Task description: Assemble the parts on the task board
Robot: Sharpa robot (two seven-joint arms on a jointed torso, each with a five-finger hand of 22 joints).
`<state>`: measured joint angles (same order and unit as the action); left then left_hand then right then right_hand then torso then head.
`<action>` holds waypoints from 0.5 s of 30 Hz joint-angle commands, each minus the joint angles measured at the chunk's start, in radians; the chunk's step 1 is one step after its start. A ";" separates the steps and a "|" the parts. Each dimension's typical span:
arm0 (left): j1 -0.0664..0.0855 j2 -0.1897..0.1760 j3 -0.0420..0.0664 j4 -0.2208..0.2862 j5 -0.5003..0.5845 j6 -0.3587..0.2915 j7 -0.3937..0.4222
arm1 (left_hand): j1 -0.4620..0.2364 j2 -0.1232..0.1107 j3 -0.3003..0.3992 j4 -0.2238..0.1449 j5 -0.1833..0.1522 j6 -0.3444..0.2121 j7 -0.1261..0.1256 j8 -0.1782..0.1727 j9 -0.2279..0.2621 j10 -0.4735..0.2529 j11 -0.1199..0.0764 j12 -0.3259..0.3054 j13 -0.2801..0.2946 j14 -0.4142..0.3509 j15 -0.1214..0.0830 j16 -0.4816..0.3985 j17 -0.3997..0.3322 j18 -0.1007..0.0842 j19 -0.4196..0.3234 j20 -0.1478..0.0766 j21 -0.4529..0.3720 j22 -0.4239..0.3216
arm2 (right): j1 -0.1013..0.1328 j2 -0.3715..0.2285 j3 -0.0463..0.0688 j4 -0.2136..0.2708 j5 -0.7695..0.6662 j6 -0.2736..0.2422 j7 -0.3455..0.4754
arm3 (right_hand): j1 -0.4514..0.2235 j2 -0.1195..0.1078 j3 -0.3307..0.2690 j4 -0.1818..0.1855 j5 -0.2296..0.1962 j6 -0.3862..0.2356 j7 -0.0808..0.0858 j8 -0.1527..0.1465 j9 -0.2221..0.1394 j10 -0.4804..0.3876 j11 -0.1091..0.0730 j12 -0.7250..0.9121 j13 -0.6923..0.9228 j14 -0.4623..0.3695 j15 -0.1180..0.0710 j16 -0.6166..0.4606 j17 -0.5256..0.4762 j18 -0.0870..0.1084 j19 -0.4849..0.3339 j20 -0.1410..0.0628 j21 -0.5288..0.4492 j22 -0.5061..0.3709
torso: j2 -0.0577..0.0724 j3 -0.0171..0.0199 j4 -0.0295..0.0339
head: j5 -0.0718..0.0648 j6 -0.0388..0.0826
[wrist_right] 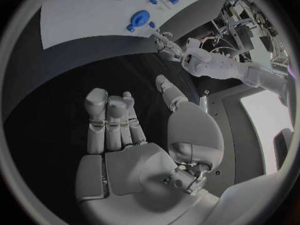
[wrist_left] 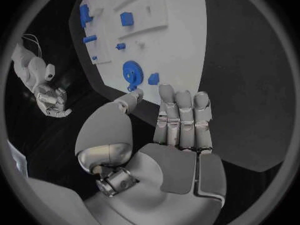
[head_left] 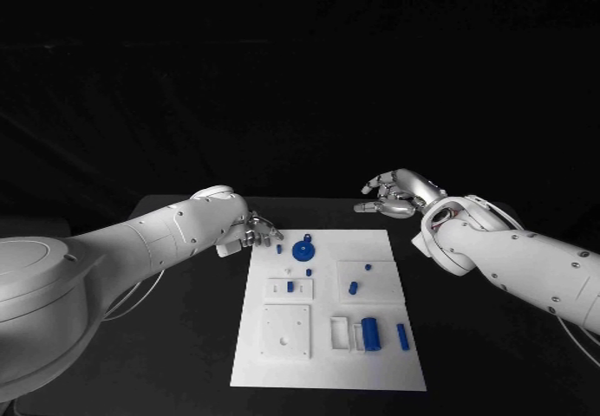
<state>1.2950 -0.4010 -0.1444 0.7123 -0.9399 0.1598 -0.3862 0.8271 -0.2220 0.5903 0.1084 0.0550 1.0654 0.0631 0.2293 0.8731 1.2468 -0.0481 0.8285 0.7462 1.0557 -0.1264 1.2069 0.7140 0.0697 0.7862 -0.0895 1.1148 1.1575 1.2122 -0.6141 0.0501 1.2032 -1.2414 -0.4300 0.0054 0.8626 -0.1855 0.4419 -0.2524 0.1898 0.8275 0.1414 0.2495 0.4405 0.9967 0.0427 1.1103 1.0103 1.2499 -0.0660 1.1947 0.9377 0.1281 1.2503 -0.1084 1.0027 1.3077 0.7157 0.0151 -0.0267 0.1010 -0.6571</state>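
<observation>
The white task board (head_left: 328,347) lies mid-bench, with a blue gear (head_left: 304,252) at its far left and smaller blue parts (head_left: 370,328) scattered nearer. The left hand (head_left: 259,232) hovers at the board's far left corner, fingers apart, holding nothing. The right hand (head_left: 394,195) hangs beyond the far right corner over the black bench (head_left: 475,347), empty, fingers loosely apart.

A flat white rectangular task board (head_left: 328,347) lies on the plain black table (head_left: 187,347), carrying a round blue toothed gear part (head_left: 304,252) and small blue plastic pieces (head_left: 370,328), between two white arms with silver metal hands (head_left: 260,232).
</observation>
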 commanded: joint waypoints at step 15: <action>-0.017 0.014 0.000 -0.023 0.037 0.035 0.031 | 0.003 0.025 -0.018 -0.002 -0.006 -0.015 0.000 0.001 -0.001 -0.014 0.002 -0.006 0.003 -0.016 0.002 0.006 -0.003 -0.016 -0.011 -0.130 -0.001 -0.001 | 0.000 0.002 0.001 0.004 -0.002 0.008 0.006 | 0.000 0.008 -0.004 0.004 0.003 -0.012 0.019 0.004 0.000 -0.002 0.003 0.001 -0.002 -0.005 0.000 -0.004 -0.002 0.134 -0.002 -0.004 -0.005 0.004 | -0.001 0.0006 0.0020 | -0.006 -0.009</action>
<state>1.2794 -0.3907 -0.1444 0.6896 -0.9157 0.1757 -0.3700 0.8290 -0.2051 0.5767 0.1053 0.0550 1.0568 0.0625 0.2294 0.8732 1.2398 -0.0481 0.8285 0.7476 1.0481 -0.1266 1.2070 0.7124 0.0697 0.7825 -0.0858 1.1148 1.1576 1.2123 -0.6135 0.0503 1.2053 -1.2412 -0.4300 0.0054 0.8626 -0.1855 0.4419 -0.2523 0.1898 0.8274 0.1414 0.2494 0.4405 0.9967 0.0427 1.1103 1.0094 1.2499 -0.0659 1.1947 0.9377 0.1281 1.2503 -0.1084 1.0027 1.3075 0.7158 0.0158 -0.0264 0.0957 -0.6649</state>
